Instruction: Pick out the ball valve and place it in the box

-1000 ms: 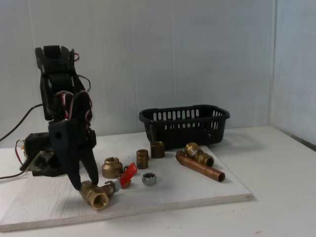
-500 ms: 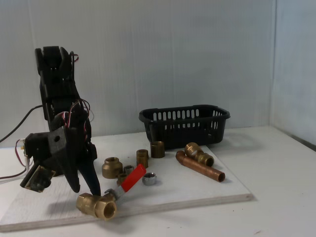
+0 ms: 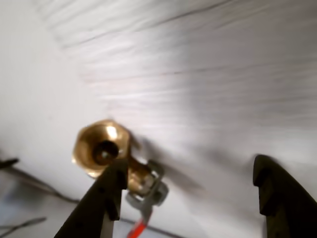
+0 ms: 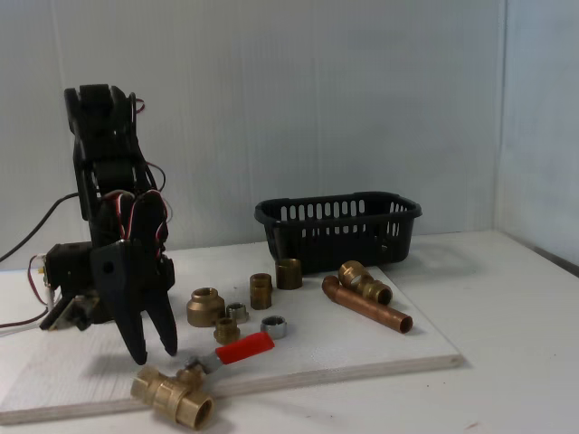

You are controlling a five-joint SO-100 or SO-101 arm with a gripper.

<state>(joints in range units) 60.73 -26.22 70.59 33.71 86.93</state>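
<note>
A pale wall backs the white table [image 4: 507,298], where the box [image 4: 339,228] sits well apart from the action, behind the scattered fittings. The end effector [image 4: 152,348] now hangs open and empty just above the board's front edge. A second ago it pinched the ball valve [image 4: 176,393], which has since slipped free and lies below the fingertips, so the grasp needs redoing.

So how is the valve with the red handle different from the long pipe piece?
The ball valve has a flat red lever and a chunky brass body; the copper pipe is long and thin, with a bend at its far end. The ball valve lies at the board's front edge below the tool; the copper pipe lies further right, nearer the basket. Both rest on the board.
</note>
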